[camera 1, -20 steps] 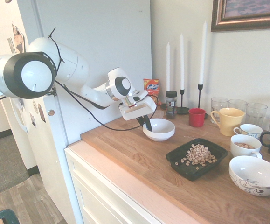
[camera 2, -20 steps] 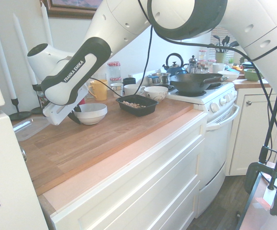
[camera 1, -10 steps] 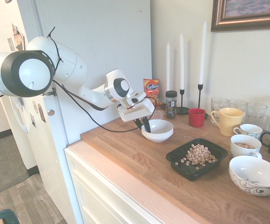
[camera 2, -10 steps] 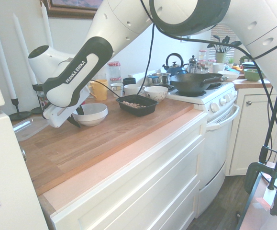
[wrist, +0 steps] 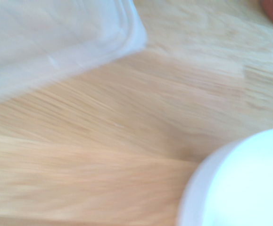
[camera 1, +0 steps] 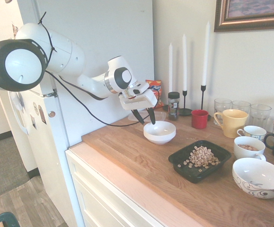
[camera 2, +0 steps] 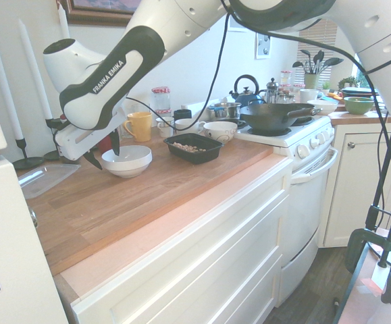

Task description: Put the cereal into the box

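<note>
Hovering above the white bowl (camera 1: 159, 132), the claw (camera 1: 144, 116) gapes wide, empty; a little cereal (camera 1: 201, 156) lies in the box (camera 1: 222, 153).

Home kitchen: butcher-block counter (camera 1: 141, 156) over white drawers, white stove (camera 2: 296, 135) with wok (camera 2: 273, 116) and kettle (camera 2: 247, 91), mugs (camera 1: 231, 122), bowls (camera 1: 259, 177), candlesticks (camera 1: 184, 64), framed picture (camera 1: 250, 14).
</note>
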Motion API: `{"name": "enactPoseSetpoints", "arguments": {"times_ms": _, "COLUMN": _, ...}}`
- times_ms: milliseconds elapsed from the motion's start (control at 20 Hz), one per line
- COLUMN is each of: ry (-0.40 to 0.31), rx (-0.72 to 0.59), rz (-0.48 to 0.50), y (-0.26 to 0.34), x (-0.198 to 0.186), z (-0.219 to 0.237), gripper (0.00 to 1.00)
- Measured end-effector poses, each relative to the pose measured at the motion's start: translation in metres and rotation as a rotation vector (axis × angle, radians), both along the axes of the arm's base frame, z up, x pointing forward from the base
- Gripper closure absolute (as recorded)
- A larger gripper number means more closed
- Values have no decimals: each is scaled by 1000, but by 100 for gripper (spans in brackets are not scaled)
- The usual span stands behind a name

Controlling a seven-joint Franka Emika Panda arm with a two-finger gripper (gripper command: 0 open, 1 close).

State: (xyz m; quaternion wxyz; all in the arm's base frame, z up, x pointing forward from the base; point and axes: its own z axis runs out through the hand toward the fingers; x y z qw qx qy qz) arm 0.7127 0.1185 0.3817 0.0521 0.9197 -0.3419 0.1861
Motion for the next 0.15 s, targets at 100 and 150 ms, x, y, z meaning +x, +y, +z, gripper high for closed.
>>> {"name": "enactPoseSetpoints", "arguments": {"times_ms": 100, "ry": 17, "rx": 107, "rz": 2, "y": -9, "x": -3, "z": 20, "gripper": 0}}
{"name": "enactPoseSetpoints", "arguments": {"times_ms": 150, "ry": 26, "rx": 133, "rz": -1, "y": -15, "x": -3, "z": 23, "gripper": 0}}
